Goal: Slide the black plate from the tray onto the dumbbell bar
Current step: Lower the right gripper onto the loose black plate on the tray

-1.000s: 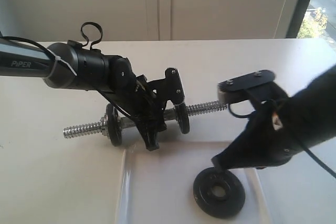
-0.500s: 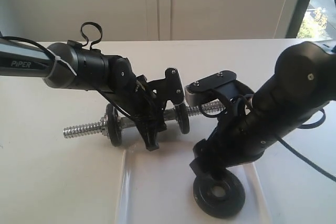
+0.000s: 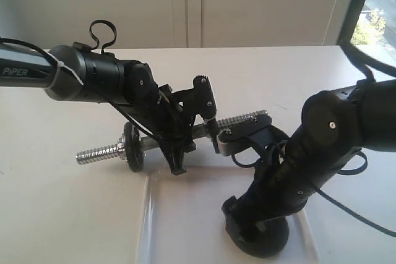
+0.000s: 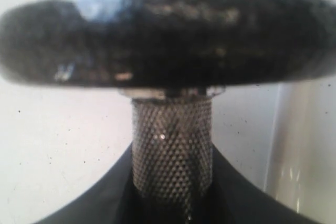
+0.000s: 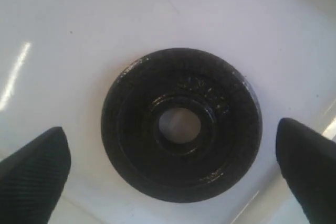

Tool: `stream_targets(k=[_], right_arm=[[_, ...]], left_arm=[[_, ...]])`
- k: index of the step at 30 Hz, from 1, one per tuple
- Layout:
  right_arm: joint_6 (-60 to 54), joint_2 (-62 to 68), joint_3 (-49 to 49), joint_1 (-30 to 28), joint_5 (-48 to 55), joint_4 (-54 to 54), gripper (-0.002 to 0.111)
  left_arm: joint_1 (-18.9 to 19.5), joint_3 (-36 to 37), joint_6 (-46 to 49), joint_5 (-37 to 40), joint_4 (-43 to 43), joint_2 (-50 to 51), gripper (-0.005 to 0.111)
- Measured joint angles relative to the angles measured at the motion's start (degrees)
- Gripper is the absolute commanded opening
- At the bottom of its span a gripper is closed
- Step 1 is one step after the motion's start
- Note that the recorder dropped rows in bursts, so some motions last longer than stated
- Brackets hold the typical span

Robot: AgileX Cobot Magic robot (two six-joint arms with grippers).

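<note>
From the outside view, my left pincer (image 3: 185, 139) is clamped on the dumbbell bar (image 3: 99, 151); only its wrist view shows the knurled grip. My right arm (image 3: 328, 140) partly hides the black plate (image 5: 131, 129) outside. Its wrist view shows it flat in the tray (image 5: 79, 24), with the right pincer (image 5: 173, 148) spread wide and touching nothing. The left arm's lettering (image 3: 15, 72) reads "PiPER".

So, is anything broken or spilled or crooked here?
Nothing stands out. The black plate lies flat and whole in the tray, between the open fingers of the right gripper, and the left gripper grips the dumbbell bar.
</note>
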Motion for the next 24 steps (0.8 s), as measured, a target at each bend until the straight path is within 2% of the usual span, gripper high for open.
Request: stream_targets(k=[15,24], right_arm=[[4.1,8.1,-0.6,0.0,-0.6,-4.0,0.105],[6.0,9.9,-1.6,2.2,1.6,-8.4,0.105]], left_arm=[[0.0,0.0,0.0,0.2,0.2,0.0,0.000],[0.0,-0.1,0.1,-1.3,0.1,2.1,0.000]])
